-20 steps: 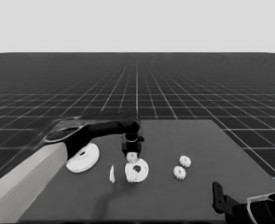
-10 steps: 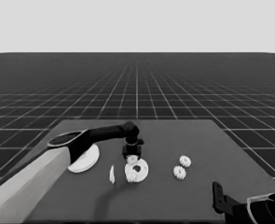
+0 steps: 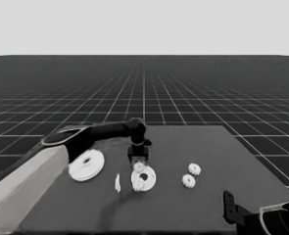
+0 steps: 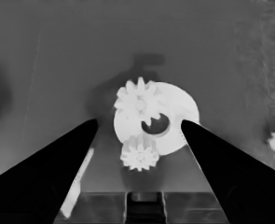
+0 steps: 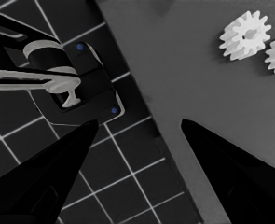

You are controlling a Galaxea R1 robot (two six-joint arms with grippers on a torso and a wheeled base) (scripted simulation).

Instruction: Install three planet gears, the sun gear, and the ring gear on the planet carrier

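The smaller round part [image 3: 150,177] lies mid-table with two planet gears on it. One gear [image 4: 138,101] sits beside its hole, the other [image 4: 139,154] overlaps its rim on the near side. My left gripper [image 3: 139,157] hangs just behind and above that part, open, with nothing held; in the left wrist view its fingers [image 4: 139,122] straddle the part from above. The larger round part [image 3: 86,165] lies to the left, beside the left arm. Two more gears [image 3: 194,169] [image 3: 188,180] lie to the right. My right gripper [image 3: 230,208] is parked open at the lower right corner.
A thin white piece [image 3: 117,182] lies between the two round parts. The right wrist view [image 5: 139,122] looks at the table's corner, the two loose gears [image 5: 245,35] and dark machinery with blue lights [image 5: 76,84] past the edge.
The left forearm has swung higher and leftward, uncovering more of the larger round part. The left gripper has stayed just behind the smaller round part, rising slightly away from it.
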